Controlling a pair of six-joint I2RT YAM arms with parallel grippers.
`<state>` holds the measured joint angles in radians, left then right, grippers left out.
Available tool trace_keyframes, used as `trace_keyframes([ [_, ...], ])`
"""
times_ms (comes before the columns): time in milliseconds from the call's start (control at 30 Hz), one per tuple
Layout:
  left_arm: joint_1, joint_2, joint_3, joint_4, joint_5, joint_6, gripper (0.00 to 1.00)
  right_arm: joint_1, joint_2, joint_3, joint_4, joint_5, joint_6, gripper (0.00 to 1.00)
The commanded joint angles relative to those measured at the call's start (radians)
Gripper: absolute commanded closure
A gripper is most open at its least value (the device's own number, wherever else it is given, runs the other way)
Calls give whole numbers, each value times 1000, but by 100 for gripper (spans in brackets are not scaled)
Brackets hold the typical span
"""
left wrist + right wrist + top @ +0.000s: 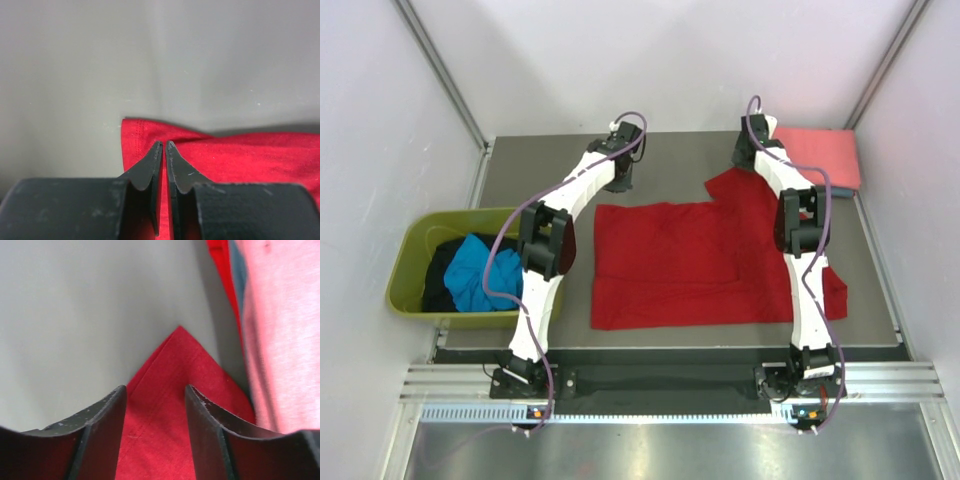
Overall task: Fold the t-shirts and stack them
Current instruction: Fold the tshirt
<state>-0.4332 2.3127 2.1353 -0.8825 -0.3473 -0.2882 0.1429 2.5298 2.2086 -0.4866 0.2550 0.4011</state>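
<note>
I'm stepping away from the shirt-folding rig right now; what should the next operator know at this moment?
Left end effector: jaws almost together over the red shirt at its far left corner; grip unclear.
Right end effector: open above another far corner.
Done: pink shirt lies folded at the far right.
To do: red shirt is spread flat, not yet folded; blue shirt and black shirt wait in the green tub.

Counter (680, 175): dark grey, flat, matte surface. Olive-green plastic tub (410, 270): upright, set against the counter's left edge. Aluminium rail (450, 380): runs along the counter's near edge. White walls (670, 60): enclose the counter on its left, far and right sides.
</note>
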Motion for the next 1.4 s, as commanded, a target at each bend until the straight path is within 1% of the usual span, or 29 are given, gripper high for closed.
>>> trace_keyframes([
  [0,-15,-67,0,17,18,9,88,10,-28,-2,-33,-95,45,51],
  [100,-19,-62,0,8,30,1,88,24,-68,-49,-29,-117,56,54],
  [200,-30,-67,-18,14,30,3,88,41,-112,-114,-8,-132,70,54],
  [267,-38,-61,-3,2,27,0,88,58,-155,-212,29,-143,74,55],
  [567,-67,-72,2,-3,33,0,87,92,-252,-316,37,-143,64,55],
  [633,-71,-75,2,-3,51,-2,86,96,-287,-355,55,-140,59,57],
  [733,-81,-81,-2,0,54,-3,86,100,-305,-369,75,-111,36,63],
  [833,-85,-78,5,-3,53,-5,85,98,-299,-352,85,-115,10,82],
  [867,-85,-76,6,-3,48,-3,85,99,-298,-348,85,-115,-7,94],
  [900,-85,-76,8,-3,45,0,85,100,-299,-345,91,-109,-14,99],
  [1033,-84,-62,26,-27,-8,23,82,100,-319,-343,117,-89,-44,100],
  [1067,-82,-52,31,-32,-47,30,82,100,-339,-342,123,-85,-53,100],
  [1133,-73,-39,55,-50,-73,56,78,99,-370,-349,143,-74,-62,100],
  [1233,-56,-27,71,-65,-30,109,73,100,-436,-371,152,-46,-77,100],
  [1367,-29,-4,89,-81,-10,130,71,98,-549,-453,201,-31,-76,100],
])
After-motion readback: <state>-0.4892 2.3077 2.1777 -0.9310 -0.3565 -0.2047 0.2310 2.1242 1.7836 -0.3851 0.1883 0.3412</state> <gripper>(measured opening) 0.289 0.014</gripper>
